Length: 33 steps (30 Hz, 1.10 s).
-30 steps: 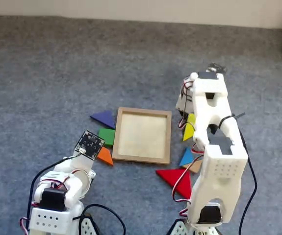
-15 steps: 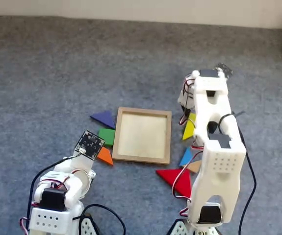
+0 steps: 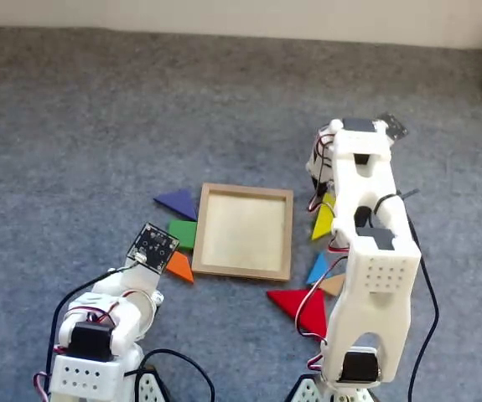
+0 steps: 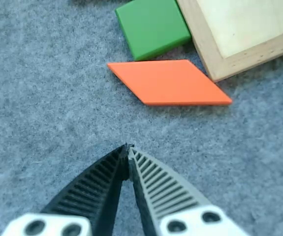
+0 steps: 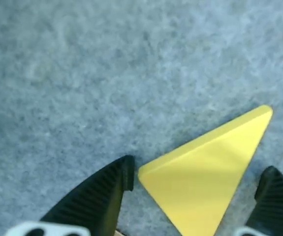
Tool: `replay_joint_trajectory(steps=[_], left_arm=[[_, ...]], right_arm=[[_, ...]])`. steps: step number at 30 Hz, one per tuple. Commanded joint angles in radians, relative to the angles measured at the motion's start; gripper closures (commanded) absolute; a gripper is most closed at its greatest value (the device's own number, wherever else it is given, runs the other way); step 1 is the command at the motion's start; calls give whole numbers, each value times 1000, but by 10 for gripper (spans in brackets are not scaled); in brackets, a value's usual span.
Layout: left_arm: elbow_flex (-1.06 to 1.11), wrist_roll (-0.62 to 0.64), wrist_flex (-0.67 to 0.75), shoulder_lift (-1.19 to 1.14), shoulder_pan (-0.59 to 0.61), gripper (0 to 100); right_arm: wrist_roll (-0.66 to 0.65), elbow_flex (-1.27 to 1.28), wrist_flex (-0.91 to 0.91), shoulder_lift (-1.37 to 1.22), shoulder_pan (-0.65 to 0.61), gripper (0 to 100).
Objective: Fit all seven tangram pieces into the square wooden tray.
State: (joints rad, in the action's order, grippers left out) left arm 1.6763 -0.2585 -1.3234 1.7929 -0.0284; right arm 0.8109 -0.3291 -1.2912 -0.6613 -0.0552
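Note:
The square wooden tray [image 3: 246, 268] lies empty mid-table. Left of it are a dark blue triangle [image 3: 178, 202], a green square [image 3: 183, 233] and an orange parallelogram [image 3: 178, 266]. On its right are a yellow triangle [image 3: 323, 219], a blue triangle [image 3: 318, 268], a tan piece [image 3: 334, 286] and a red triangle [image 3: 301, 308]. My left gripper [image 4: 128, 148] is shut and empty over carpet, short of the orange parallelogram [image 4: 171, 82] and green square [image 4: 152, 27]. My right gripper [image 5: 199, 179] is open, low over the yellow triangle [image 5: 207, 169], one finger on each side of it.
The right arm [image 3: 366, 226] stretches over the pieces right of the tray and hides part of them. The left arm [image 3: 111, 322] sits folded at the near left. Grey carpet runs wide and bare behind the tray. The tray's corner [image 4: 220, 59] lies beside the orange parallelogram.
The right arm's wrist has swung a little to the right above the yellow triangle. The left arm and all pieces have stayed put.

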Motion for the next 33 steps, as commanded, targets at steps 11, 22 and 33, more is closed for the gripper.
replay_joint_trajectory(steps=[11,22,33], left_arm=[[19,-8,-3,27,5,995],[19,-8,-3,27,5,995],[19,-8,-3,27,5,995]], right_arm=[[3,-59,-79,8,42,741],[-86,-87,-122,16,42,807],[-161,-157,-196,15,42,864]])
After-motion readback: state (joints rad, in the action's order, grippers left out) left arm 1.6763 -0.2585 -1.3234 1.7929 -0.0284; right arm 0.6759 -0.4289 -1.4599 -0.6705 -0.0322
